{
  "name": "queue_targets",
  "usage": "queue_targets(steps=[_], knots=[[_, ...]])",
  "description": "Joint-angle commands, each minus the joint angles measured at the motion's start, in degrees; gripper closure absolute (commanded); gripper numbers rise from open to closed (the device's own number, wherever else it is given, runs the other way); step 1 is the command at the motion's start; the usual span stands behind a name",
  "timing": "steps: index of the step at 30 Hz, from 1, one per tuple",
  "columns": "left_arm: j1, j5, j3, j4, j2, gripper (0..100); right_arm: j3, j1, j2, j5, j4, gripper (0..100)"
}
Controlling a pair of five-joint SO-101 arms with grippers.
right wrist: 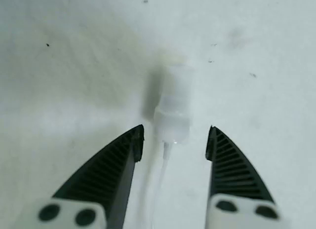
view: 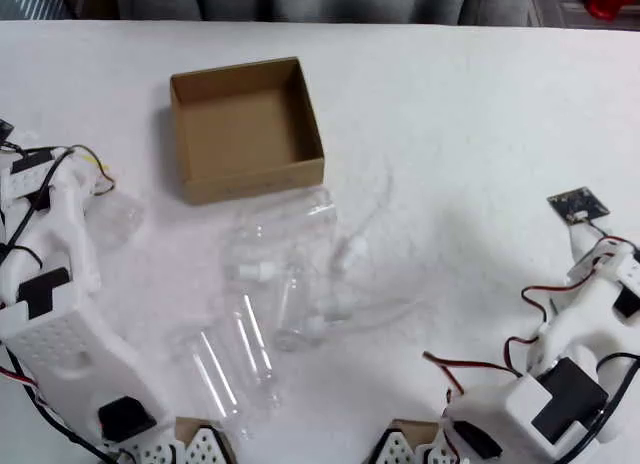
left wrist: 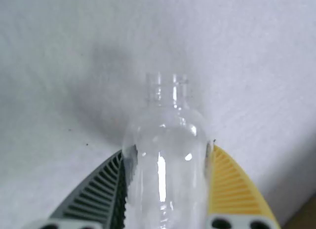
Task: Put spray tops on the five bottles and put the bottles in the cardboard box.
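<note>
Bottle [left wrist: 165,130] sits clamped in the left hand [left wrist: 168,152] at the left of the table [view: 450,134], while the right hand [right wrist: 175,132] gapes around a spray top [right wrist: 174,108] that an off-centre pinch could flick away.

You cannot count the clear bottles [view: 280,284] heaped mid-table; they blur together. The gripped bottle [left wrist: 165,155] runs past the left wrist view's edge.

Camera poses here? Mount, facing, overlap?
High view: fixed above the table, looking down on cardboard box, loose bottles, left arm and right arm.
Left wrist view: on left arm, looking along left gripper clamping an uncapped bottle.
Right wrist view: on right arm, looking down past open right gripper at a spray top.
Shared: high and left wrist both show that bottle.
</note>
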Motion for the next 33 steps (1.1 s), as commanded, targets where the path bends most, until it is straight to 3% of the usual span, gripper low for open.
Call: queue_targets(steps=[1, 19, 33], knots=[[1.01, -0.79, -2.55, -1.05, -0.22, 98, 1.58, -1.54, -1.89, 0.70, -4.70, 82.6], [1.01, -0.79, -2.55, -1.05, -0.22, 98, 2.46, -2.07, -1.80, 5.01, -5.58, 82.6], [1.01, -0.79, -2.55, -1.05, -0.22, 98, -4.84, -0.66, 7.87, 5.01, -5.93, 84.3]])
